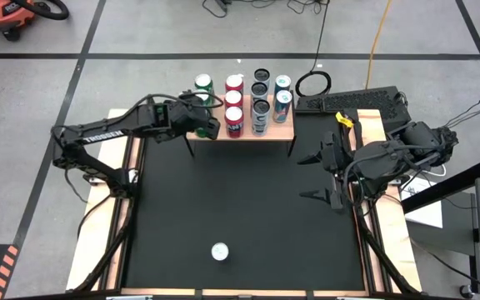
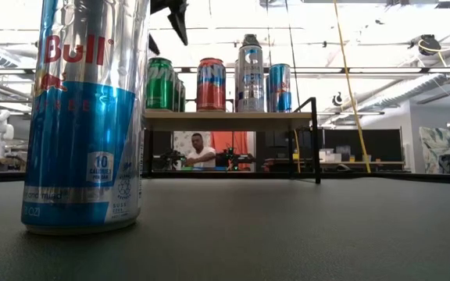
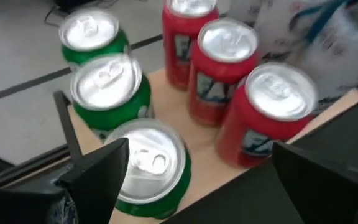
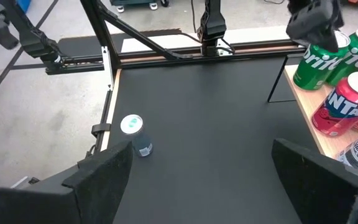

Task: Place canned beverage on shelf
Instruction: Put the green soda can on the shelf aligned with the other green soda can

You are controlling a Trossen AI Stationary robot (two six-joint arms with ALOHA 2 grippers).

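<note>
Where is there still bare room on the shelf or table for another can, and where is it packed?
The shelf is packed: green cans, red cans, tall cans in rows. The open left pincer hovers at its left corner. The black table is bare between the shelf, the open right pincer and the lone can.

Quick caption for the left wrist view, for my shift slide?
Left tool open above the nearest green can on the shelf, two more green cans and three red cans lined up beyond.
</note>
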